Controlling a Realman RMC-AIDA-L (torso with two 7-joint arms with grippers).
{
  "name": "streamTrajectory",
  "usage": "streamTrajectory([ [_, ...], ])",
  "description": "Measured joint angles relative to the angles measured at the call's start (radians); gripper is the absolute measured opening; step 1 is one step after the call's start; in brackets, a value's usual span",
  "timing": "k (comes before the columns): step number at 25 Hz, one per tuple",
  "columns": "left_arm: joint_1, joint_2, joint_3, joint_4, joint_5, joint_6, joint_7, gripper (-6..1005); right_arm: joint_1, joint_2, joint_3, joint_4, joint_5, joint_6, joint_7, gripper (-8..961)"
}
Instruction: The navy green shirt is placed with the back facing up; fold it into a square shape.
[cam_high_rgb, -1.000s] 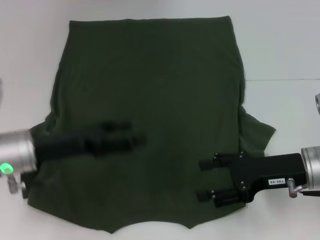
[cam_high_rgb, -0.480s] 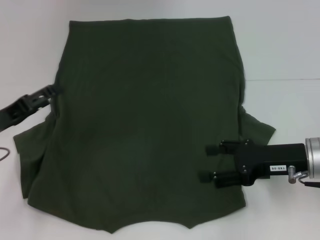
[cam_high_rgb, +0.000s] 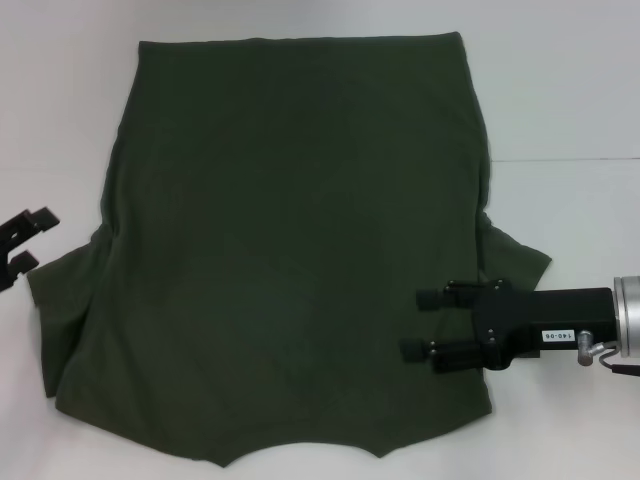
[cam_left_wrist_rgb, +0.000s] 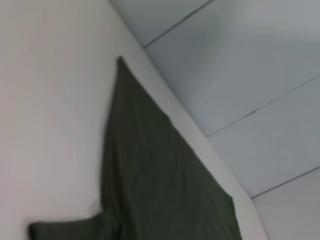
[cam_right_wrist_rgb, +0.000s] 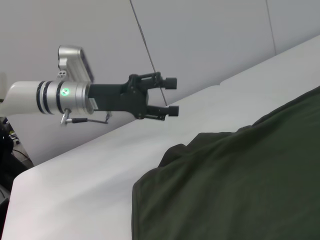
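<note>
No fold shows yet: the navy green shirt (cam_high_rgb: 290, 250) lies spread flat across the middle of the white table (cam_high_rgb: 560, 90), plain side up, sleeves out. The right end effector (cam_high_rgb: 422, 325), fingers apart, hovers over its lower right; the left end effector (cam_high_rgb: 22, 243), also parted, sits at the left edge.

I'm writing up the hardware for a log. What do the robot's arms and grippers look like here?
Both grippers are black, two-fingered, on silver-grey cylindrical wrists. The right gripper has a small white label on its body and a thin metal fitting at the wrist. The left gripper shows a green light on its ringed wrist and a thin cable beneath.
</note>
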Motion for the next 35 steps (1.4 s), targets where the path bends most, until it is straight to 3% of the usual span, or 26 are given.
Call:
streamTrajectory([
  [10,0.032,-0.008,-0.012,0.007,0.059,-0.004,-0.057,900,0.002,-0.002,0.000,0.000,0.000,0.007,-0.002,923],
  [35,0.025,-0.009,-0.004,-0.042,0.153,-0.122,-0.063,901,-0.003,0.005,-0.002,0.000,-0.001,0.008,0.000,922],
])
